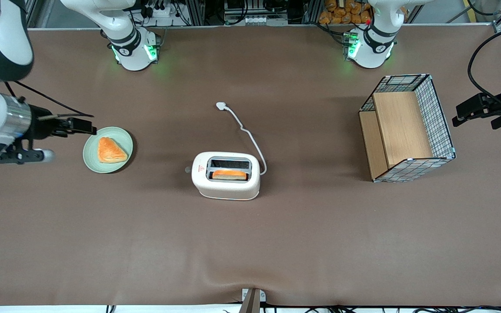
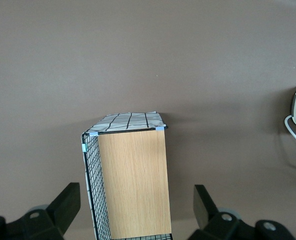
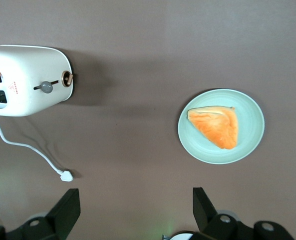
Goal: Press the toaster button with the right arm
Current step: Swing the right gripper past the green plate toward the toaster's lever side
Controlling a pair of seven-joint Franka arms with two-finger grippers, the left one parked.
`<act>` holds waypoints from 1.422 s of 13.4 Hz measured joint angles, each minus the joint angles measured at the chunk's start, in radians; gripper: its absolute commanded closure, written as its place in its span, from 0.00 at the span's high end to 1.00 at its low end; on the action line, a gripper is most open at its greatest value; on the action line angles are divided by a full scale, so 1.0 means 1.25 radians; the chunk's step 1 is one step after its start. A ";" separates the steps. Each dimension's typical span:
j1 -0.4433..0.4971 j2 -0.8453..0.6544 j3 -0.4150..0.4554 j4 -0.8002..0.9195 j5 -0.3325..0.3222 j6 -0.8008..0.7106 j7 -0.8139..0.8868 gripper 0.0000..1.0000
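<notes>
The gripper [image 1: 88,128] is held above the plate [image 1: 88,153] rim at the working arm's end, fingers spread (not yet set for pressing, by judgement). The toaster button [image 3: 47,87] is faced towards it. The toaster [image 1: 226,176] sits at frame centre; the wrist view cuts off its slots.

toaster [image 3: 28,80]: slot end cut off by wrist-view edge | gripper [image 3: 133,212]: only finger [image 3: 65,210] tips in wrist view, rest cut off | toaster button [image 1: 188,169]: too small from front, well away from gripper
</notes>
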 measured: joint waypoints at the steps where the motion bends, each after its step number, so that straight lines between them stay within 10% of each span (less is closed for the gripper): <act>1: 0.006 0.007 0.000 0.000 0.002 0.002 0.000 1.00; 8: 0.079 0.057 0.002 0.000 0.016 0.061 0.001 1.00; 19: 0.104 0.171 -0.001 -0.004 0.333 0.123 0.004 0.89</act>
